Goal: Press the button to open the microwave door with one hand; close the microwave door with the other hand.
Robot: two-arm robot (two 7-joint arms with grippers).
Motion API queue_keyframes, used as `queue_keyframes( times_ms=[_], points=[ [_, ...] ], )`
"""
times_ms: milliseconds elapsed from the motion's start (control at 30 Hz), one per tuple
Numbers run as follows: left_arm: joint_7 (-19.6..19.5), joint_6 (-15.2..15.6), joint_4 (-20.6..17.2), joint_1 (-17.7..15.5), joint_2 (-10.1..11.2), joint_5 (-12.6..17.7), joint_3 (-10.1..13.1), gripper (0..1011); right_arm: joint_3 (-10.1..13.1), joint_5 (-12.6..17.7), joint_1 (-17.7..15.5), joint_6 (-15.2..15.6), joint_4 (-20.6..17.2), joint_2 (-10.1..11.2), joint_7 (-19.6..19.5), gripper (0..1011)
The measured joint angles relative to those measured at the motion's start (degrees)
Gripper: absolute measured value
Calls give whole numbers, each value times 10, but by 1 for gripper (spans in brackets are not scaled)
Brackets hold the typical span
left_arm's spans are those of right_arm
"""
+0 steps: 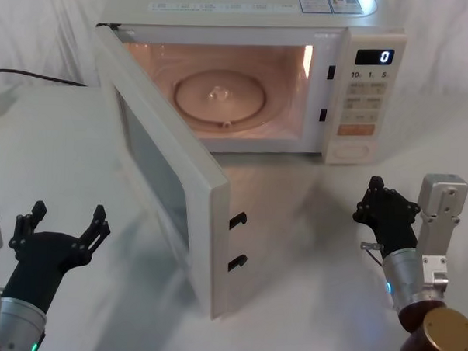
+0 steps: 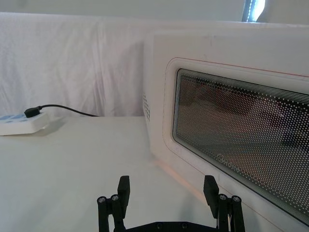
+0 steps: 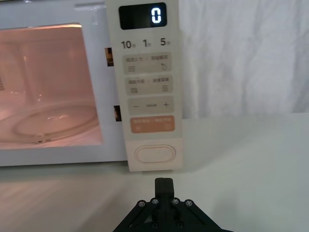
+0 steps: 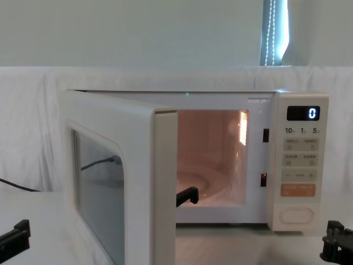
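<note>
Door (image 1: 168, 180): swung wide open
Button (image 3: 154, 154): untouched
Left gripper (image 1: 65, 222): fingers spread, empty, beside door
Right gripper (image 1: 379, 199): fingers together, empty, short of button

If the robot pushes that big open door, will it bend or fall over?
Probably neither. The microwave door looks like a stiff framed panel hung at the oven's left edge, so it should swing shut, not flop. It likely moves easily, since it stands wide open. The open left gripper waits beside its outer face; the right gripper sits back.
</note>
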Motion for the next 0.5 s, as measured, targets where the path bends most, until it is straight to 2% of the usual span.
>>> queue_keyframes(
  times_ms=[500],
  points=[
    [0, 0, 0, 0, 0, 0, 0, 1001, 15, -7, -6, -4, -8, -6, -7, 0]
  ],
)
